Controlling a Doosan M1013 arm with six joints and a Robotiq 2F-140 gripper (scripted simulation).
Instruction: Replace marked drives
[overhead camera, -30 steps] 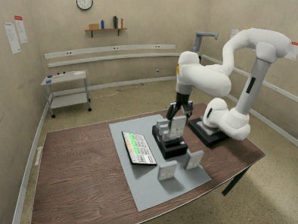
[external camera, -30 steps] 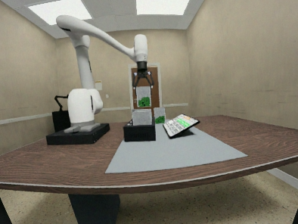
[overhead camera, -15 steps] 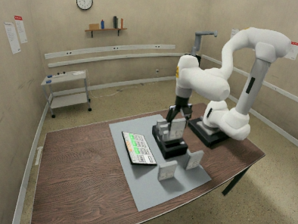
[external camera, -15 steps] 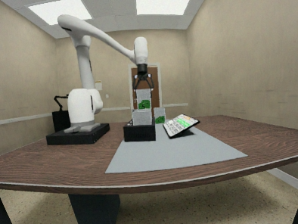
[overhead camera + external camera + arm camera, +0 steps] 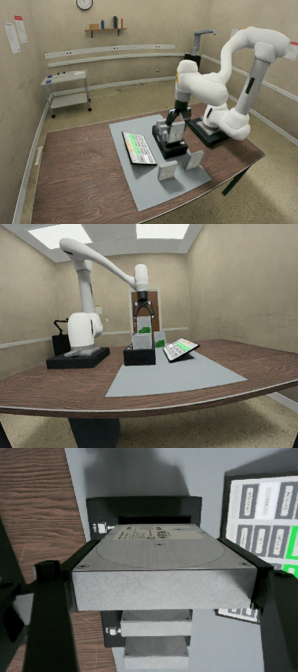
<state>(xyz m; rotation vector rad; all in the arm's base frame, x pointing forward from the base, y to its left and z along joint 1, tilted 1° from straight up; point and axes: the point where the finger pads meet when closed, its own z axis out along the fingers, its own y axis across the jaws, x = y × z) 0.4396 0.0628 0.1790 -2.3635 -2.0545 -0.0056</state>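
Where the black, block-shaped dock (image 5: 175, 152) (image 5: 140, 357) (image 5: 145, 504) stands on the mat, the held drive (image 5: 176, 132) (image 5: 144, 325) (image 5: 162, 590), a grey metallic slab, is upright at it; can't tell whether its lower end is inside a bay. Jaws of the black gripper (image 5: 177, 122) (image 5: 144, 315) (image 5: 165, 570) are clamped on its two narrow sides. Drive shows a labelled face with a faint round outline, green board on the other. Two more grey slabs sit in the dock (image 5: 157, 625). In the top view, two drives stand on the near mat: left one (image 5: 167, 170) (image 5: 159, 339), right one (image 5: 194, 160). Tilted flat screen (image 5: 140, 149) (image 5: 181, 349) (image 5: 262, 513), black-edged, green and orange cells, left of dock. Mat (image 5: 144, 197) (image 5: 170, 379) (image 5: 207, 468) smooth blue-grey; table (image 5: 83, 163) (image 5: 76, 387) (image 5: 40, 498) brown, wood-grained. Arm (image 5: 204, 85) (image 5: 85, 288) white, rounded, right.
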